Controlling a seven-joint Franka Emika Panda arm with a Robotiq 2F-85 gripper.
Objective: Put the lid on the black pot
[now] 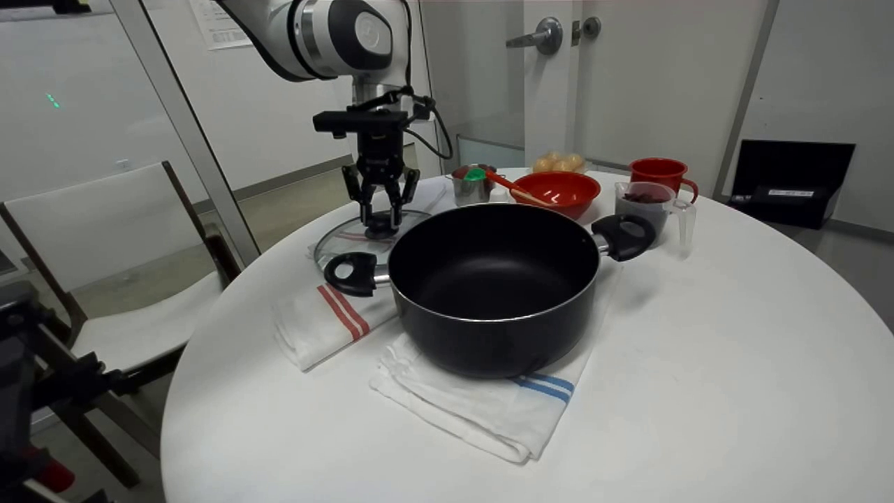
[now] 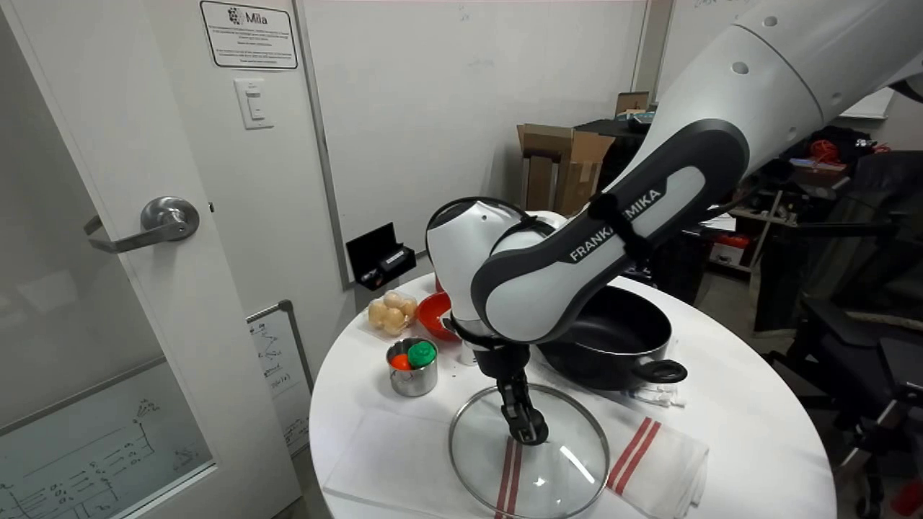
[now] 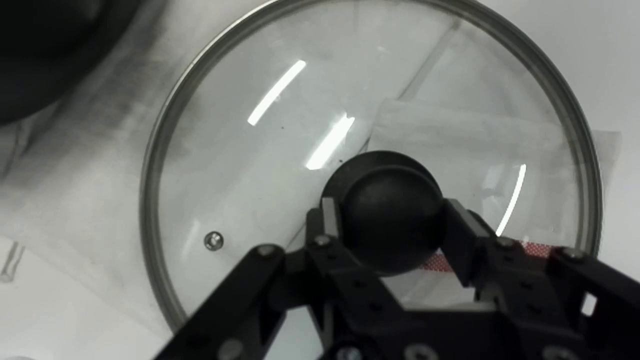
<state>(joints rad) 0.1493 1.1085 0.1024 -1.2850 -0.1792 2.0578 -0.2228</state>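
Observation:
The black pot (image 1: pixel 489 349) stands upright and open on a blue-striped white towel (image 1: pixel 482 412). It is partly behind the arm in an exterior view (image 2: pixel 620 324), and its edge shows in the wrist view (image 3: pixel 45 60). The glass lid (image 2: pixel 570 425) appears to lie flat on a red-striped towel beside the pot. It also shows in the wrist view (image 3: pixel 235 165), and in an exterior view (image 1: pixel 342 244) partly behind the pot's handle. My gripper (image 3: pixel 392 215) points down over the lid. Its two fingers sit against opposite sides of the dark knob (image 3: pixel 390 200).
Beside the pot stand a metal cup (image 1: pixel 472 191) with green and orange-red things, a red bowl (image 1: pixel 562 192), a clear measuring cup (image 1: pixel 646 220), a red mug (image 1: pixel 656 171) and a pack of eggs (image 2: pixel 389 316). A pot handle (image 1: pixel 353 274) projects toward the lid.

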